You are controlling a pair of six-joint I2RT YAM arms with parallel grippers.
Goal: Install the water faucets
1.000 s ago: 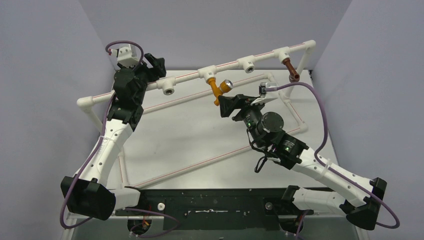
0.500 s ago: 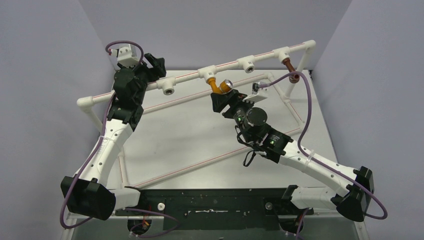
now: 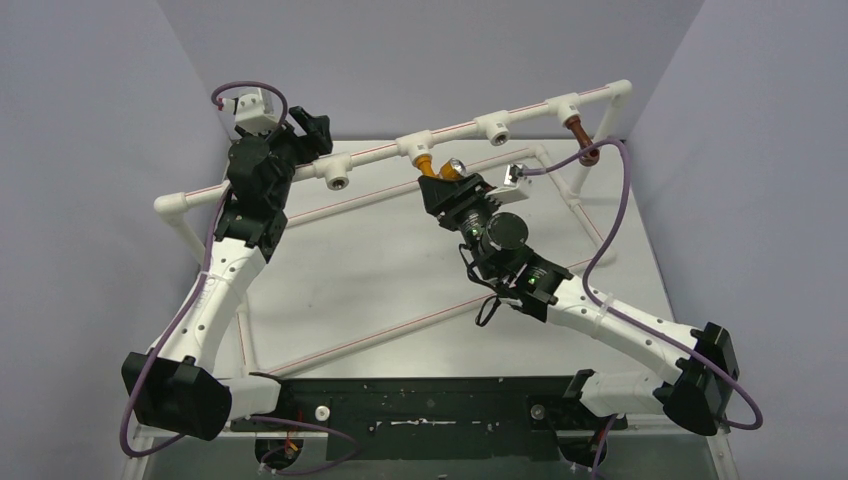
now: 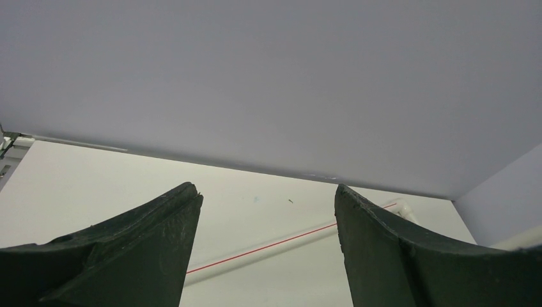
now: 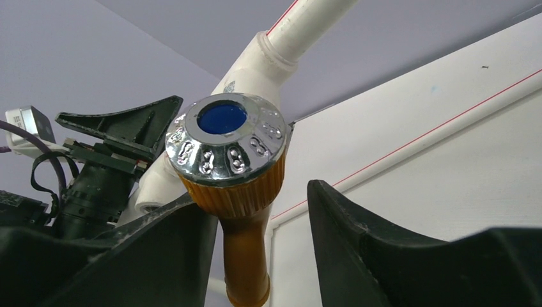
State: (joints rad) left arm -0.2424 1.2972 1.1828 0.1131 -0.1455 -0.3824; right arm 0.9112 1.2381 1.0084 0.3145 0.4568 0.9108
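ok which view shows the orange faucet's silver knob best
Right wrist: the silver knob is large and close, blue centre plain. Top external shows it only as a tiny glint; left wrist does not show it.

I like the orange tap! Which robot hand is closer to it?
Right. The right gripper straddles the orange tap; the left gripper is far off along the white pipe.

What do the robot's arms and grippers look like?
The left arm and right arm have white links dotted with holes, black joints and black wrists. A purple cable loops along each to a wrist camera. Green lights glow on the right wrist. The left gripper and right gripper each have two black tapering fingers.
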